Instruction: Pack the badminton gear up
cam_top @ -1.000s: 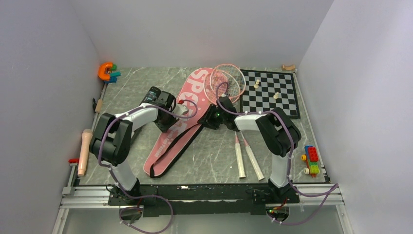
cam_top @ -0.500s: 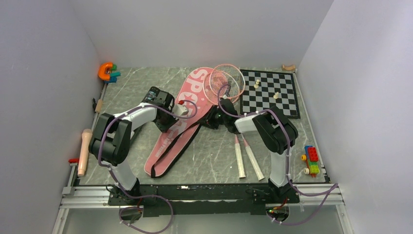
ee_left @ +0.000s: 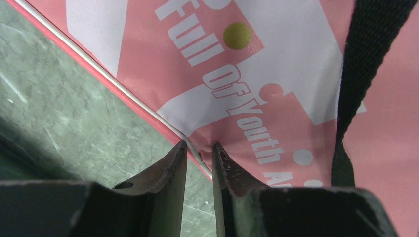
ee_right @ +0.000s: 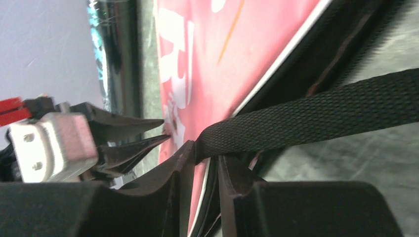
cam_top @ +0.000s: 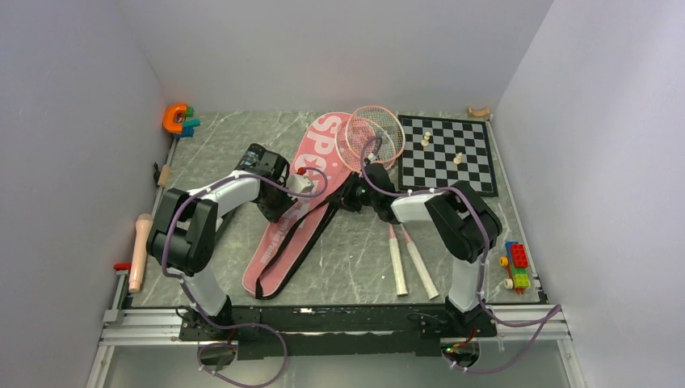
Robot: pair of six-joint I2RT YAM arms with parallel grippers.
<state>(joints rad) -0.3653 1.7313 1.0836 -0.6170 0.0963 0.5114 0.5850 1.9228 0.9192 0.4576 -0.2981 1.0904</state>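
Your left claw (ee_left: 199, 148) is down at the left edge of the pink bag (cam_top: 283, 242), about halfway along its length. Its jaws are drawn nearly together, with the bag's white-piped rim pinched between the tips and only a thin gap showing. Just to the right of that claw, the bag's printed face spreads out flat, and the black strap (ee_left: 360, 74) runs across it further right. Your right claw (ee_right: 201, 155) faces it from the bag's opposite edge. Its jaws are also almost closed, and they are around the black strap, with the rim below them. From that claw the strap stretches away to the right, raised off the green marble table (cam_top: 355, 259). In the right wrist view you can see the left claw's dark tips pointing back across the pink cloth, close by but not touching yours. The bag lies slanted between the two claws, its wide end beyond them and its narrow end back toward the arm bases. The two rackets (cam_top: 380, 133) rest with their heads beyond the right claw, overlapping the bag's wide end and the corner of the chessboard (cam_top: 452, 153), and their white handles lie on the near side of that claw, to its right.
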